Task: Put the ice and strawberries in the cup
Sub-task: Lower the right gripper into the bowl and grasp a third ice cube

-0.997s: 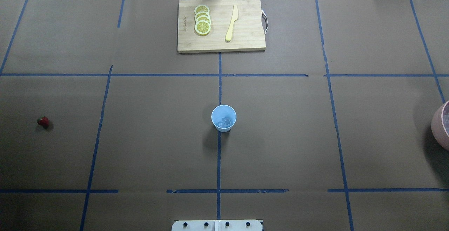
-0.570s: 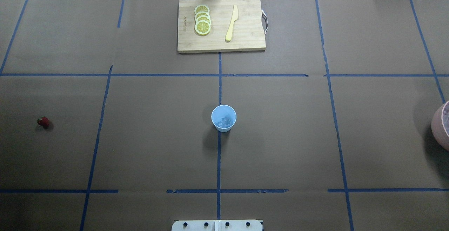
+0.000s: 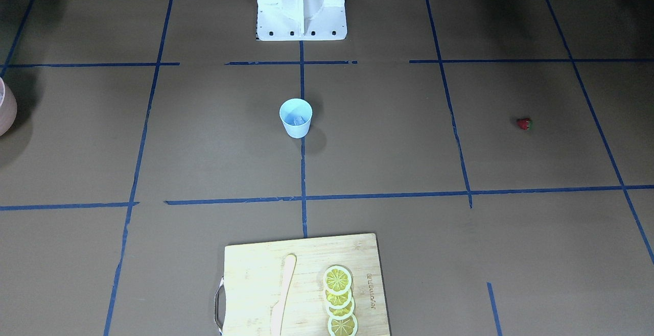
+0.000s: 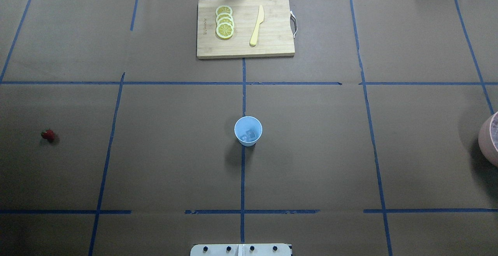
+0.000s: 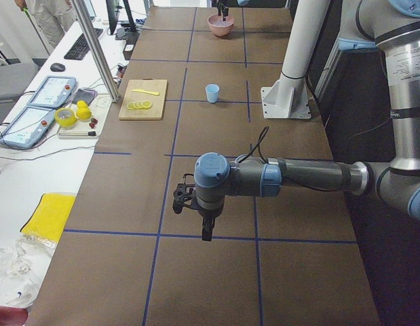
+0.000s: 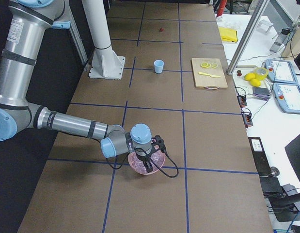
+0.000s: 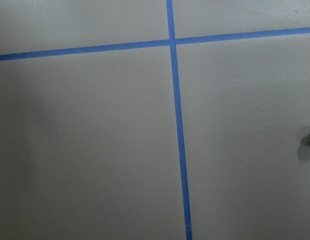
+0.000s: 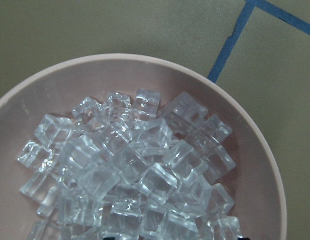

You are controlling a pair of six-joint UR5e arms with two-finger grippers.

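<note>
At the right end, the right gripper [image 6: 148, 168] is hanging over the bowl [image 8: 144, 59] of ice [image 8: 129, 165]; it is mostly open; whether it is closing I cannot tell.

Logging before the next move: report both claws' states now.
Left claw: cannot be told, seen only side-on.
Right claw: mostly open, whether closing cannot be told, over pink round bowl of clear ice cubes.

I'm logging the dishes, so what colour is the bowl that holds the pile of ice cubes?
The bowl is pale pink, which shows best in the right wrist-mounted view.
</note>
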